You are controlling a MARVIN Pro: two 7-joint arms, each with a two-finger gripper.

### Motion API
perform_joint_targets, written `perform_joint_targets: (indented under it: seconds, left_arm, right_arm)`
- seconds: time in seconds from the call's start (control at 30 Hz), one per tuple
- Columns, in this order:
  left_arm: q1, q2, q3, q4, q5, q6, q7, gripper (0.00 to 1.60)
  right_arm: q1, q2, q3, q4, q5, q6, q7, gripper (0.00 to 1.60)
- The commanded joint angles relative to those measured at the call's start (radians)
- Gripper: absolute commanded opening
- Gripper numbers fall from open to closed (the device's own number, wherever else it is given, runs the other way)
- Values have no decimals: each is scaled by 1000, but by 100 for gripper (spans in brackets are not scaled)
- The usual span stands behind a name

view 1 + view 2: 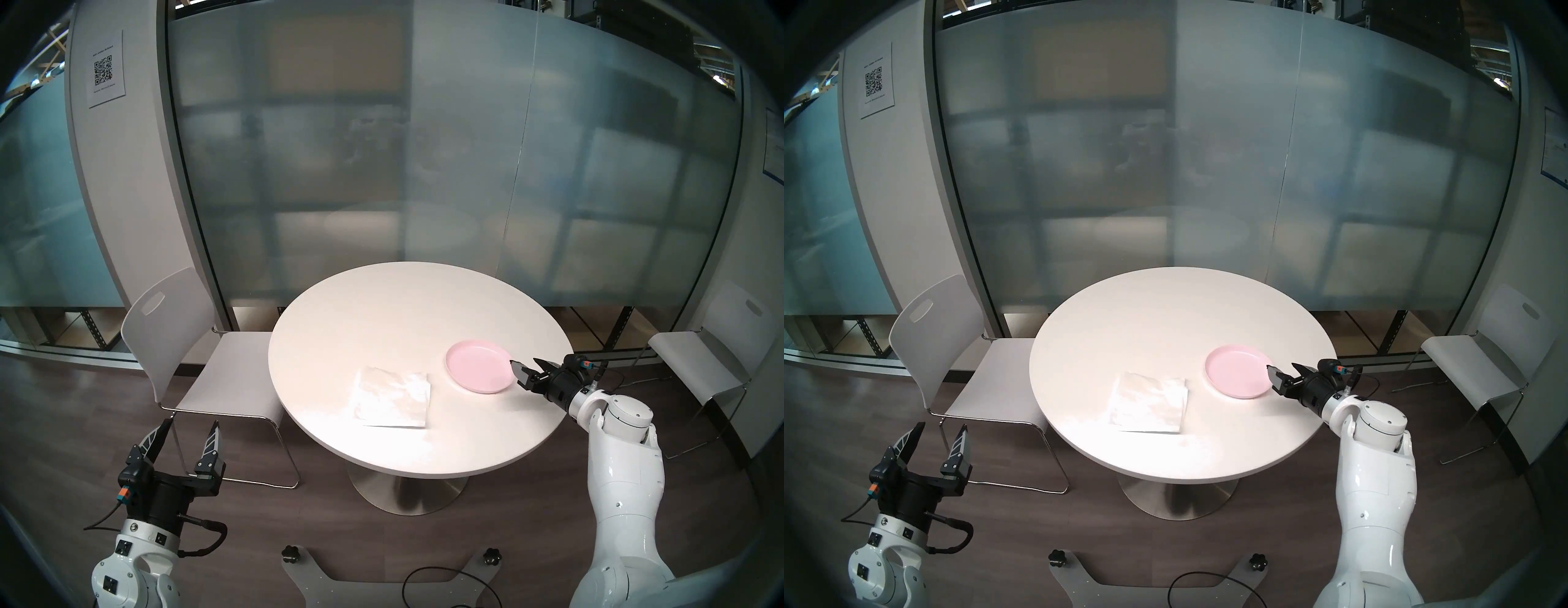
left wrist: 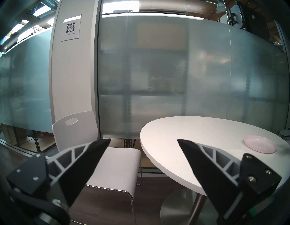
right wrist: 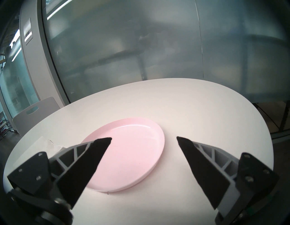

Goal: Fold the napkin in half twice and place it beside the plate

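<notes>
Napkin lying flat and unfolded-looking near the front edge of the counter, a bit left of middle, faintly crinkled, nothing touching it. Plate sitting off to its right, closer to the right edge, clear gap between the two. No fold made yet, so basically at the start.

Right tool spread wide and empty, hanging over the right edge of the counter with its tips right at the plate's rim; from the wrist view, plate filling the space between the fingers, napkin just peeking in at far left. Left tool also wide and empty, parked off the counter's front-left, out over the floor by the chair.

Stuff that could go sideways, just guessing:
- Bumping or shoving the plate, given how close those right tips are to it on the way to the napkin.
- Thin paper on a smooth top, so hard to get a finger under an edge; probably slides instead of lifting.
- Pinching one corner only, likely a crooked, bunched fold.
- White on white, easy to misjudge where the edge is.

Counter round, white, glossy, on a metal pedestal. Frosted glass wall behind, QR sign on a pillar at left, second white chair at right, dark wood floor, loose cable near the robot's base.
</notes>
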Motion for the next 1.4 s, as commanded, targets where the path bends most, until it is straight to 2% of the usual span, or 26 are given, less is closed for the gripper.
perform_joint_targets:
  seconds: [0.0, 0.2, 0.63, 1.0, 1.1, 1.13, 1.17, 1.2, 1.23, 1.37]
  left_arm:
    - [-19, 3, -14, -1, -2, -5, 13, 160]
    - [-27, 5, -23, 6, -3, -3, 20, 160]
    - [-31, 7, -27, 10, -6, -9, 21, 160]
    - [-32, -1, -27, 6, 0, -11, 16, 160]
    - [-33, -3, -27, 6, 1, -12, 15, 160]
    - [-33, -4, -26, 6, 0, -13, 15, 160]
    - [-33, -4, -26, 6, 0, -13, 15, 160]
    - [-33, -5, -26, 6, 1, -14, 13, 160]
    - [-33, -6, -26, 6, 1, -15, 13, 160]
    - [-33, -9, -26, 4, 3, -16, 12, 160]
  right_arm:
    - [59, 11, -14, 23, -4, -26, -7, 160]
    - [79, 18, -25, 60, -12, -33, -18, 160]
    - [133, 60, -54, 201, -51, -81, -37, 160]
    - [152, 64, -69, 235, -64, -101, -30, 157]
    - [157, 67, -73, 238, -67, -98, -26, 137]
    - [158, 70, -77, 239, -70, -96, -24, 124]
    - [158, 70, -77, 239, -70, -96, -24, 124]
    - [164, 74, -81, 248, -74, -96, -24, 109]
    - [167, 75, -82, 254, -75, -97, -25, 101]
    - [179, 85, -90, 277, -83, -97, -28, 99]
